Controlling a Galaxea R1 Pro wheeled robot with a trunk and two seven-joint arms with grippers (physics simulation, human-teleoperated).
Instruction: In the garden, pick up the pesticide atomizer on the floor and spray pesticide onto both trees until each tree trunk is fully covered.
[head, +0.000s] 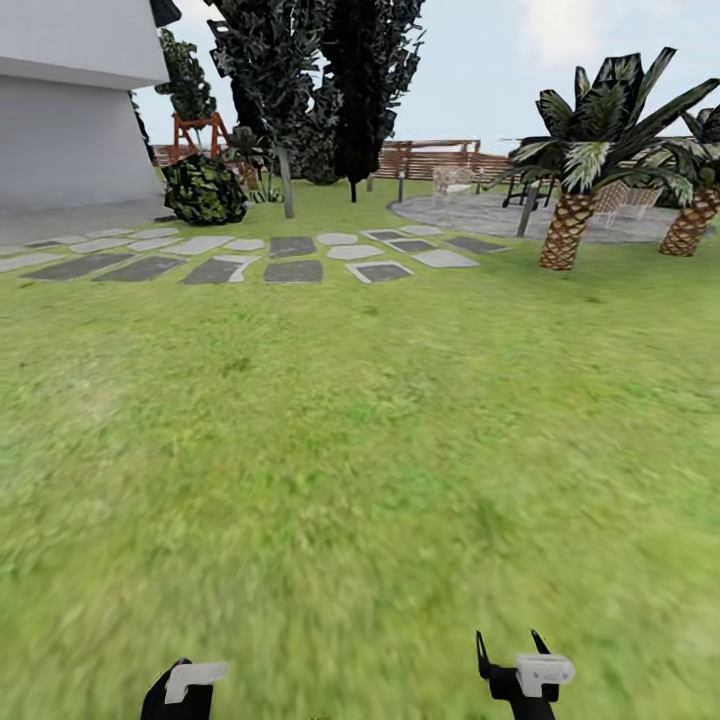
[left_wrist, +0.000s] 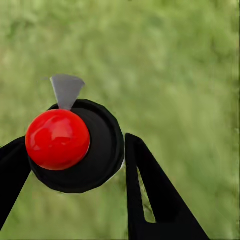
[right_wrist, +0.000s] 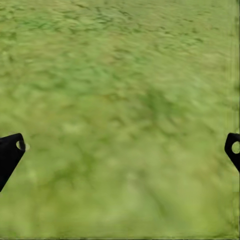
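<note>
Left wrist view: left claw (left_wrist: 72, 142) was closed around the pesticide atomizer (left_wrist: 102, 150), a round black body seen end-on, with a red dome (left_wrist: 57, 139) and a grey wedge-shaped nozzle (left_wrist: 66, 90). One finger pressed each flank. The bottle hung over blurred grass, so the pickup looked done.

Right wrist view: right claw (right_wrist: 125, 147) was spread wide and held nothing, with bare lawn between its tips. Judged: kept free because the spraying needs only one arm.

Head view: both claws were low at 6 o'clock, left (head: 185, 690) and right (head: 512, 648), tucked close to the body, probably a carrying pose for driving.
- Open grass floor (head: 350, 450) ahead.
- Grey stepping stones (head: 290, 270) in a row at 11 to 12 o'clock.
- Tall trees (head: 300, 70) beyond the stones at 12 o'clock, one thin trunk (head: 287, 180) visible. Well apart from the robot.
- Palms (head: 590, 160) at 1 to 2 o'clock, not targets.
- Slatted fence (head: 430, 158) behind.

No white specks seen on any trunk. Judged: spraying not started. Next need is to close the distance and point the nozzle at a trunk.
</note>
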